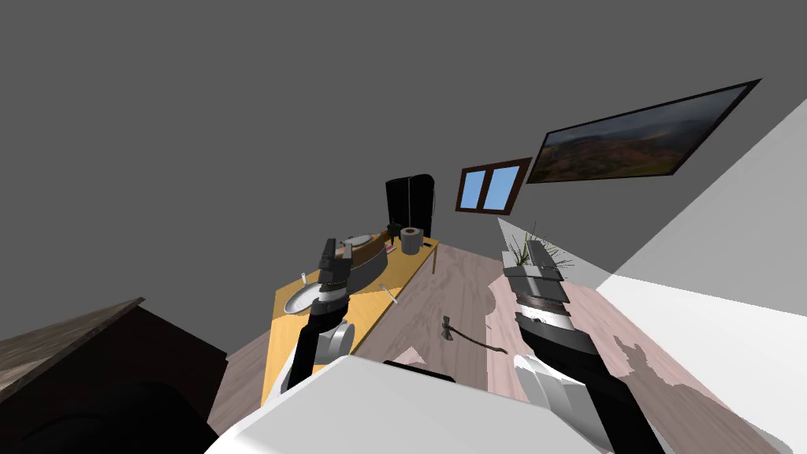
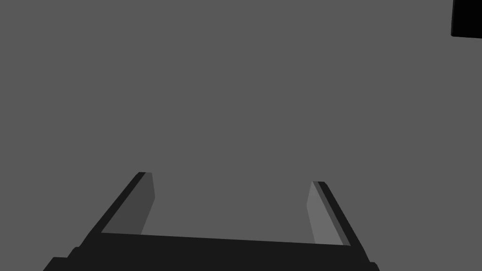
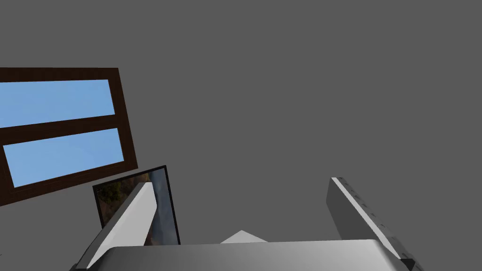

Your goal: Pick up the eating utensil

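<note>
Stands at the near end of the yellow worktop (image 1: pixel 364 314). Holds the left hand (image 2: pixel 232 178) raised above the worktop, fingers spread wide, gripping nothing. Holds the right hand (image 3: pixel 240 181) off the worktop's side, equally wide and empty. Finds the utensil (image 1: pixel 388 294), slim and pale, lying flat on the worktop near its long edge. Notes on the worktop also a grey plate (image 1: pixel 302 301) at the near end, a brown oval tray (image 1: pixel 366 254) mid-length and a grey roll (image 1: pixel 410 239) at the far end. Spots an axe (image 1: pixel 465 335) on the floor beside the worktop.
</note>
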